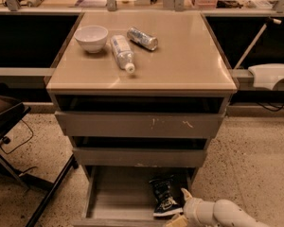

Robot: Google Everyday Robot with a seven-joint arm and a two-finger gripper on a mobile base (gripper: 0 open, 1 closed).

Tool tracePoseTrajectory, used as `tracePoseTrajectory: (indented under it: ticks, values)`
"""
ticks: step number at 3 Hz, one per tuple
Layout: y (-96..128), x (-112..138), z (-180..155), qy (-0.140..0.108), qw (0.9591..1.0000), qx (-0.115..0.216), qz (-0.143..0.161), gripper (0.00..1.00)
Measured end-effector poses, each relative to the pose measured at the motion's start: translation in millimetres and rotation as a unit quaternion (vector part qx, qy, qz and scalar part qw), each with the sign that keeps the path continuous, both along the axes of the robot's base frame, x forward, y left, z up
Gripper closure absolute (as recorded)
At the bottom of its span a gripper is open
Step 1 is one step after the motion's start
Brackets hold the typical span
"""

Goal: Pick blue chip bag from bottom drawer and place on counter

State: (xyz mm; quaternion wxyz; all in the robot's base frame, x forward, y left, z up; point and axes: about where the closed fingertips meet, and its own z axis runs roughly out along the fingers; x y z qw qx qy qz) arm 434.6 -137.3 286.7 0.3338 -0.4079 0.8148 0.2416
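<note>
The blue chip bag [164, 196] lies crumpled on the floor of the open bottom drawer [118, 197], near its right wall. My gripper [183, 211] comes in from the lower right on a white arm and sits at the drawer's front right corner, just right of and below the bag. The beige counter [180, 60] caps the grey cabinet above.
On the counter stand a white bowl [91, 37], a clear plastic bottle [121, 52] on its side and a silver can [142, 38] on its side. The two upper drawers [137, 124] stick out above the bottom one. A black chair frame [19, 141] stands at the left.
</note>
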Motion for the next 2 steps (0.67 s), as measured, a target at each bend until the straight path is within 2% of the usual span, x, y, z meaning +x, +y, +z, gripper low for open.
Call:
tracePoseTrajectory:
  ticks: [2]
  values:
    - [1.7,6.0,-4.4,-0.006,0.9999,0.004,-0.011,0.0]
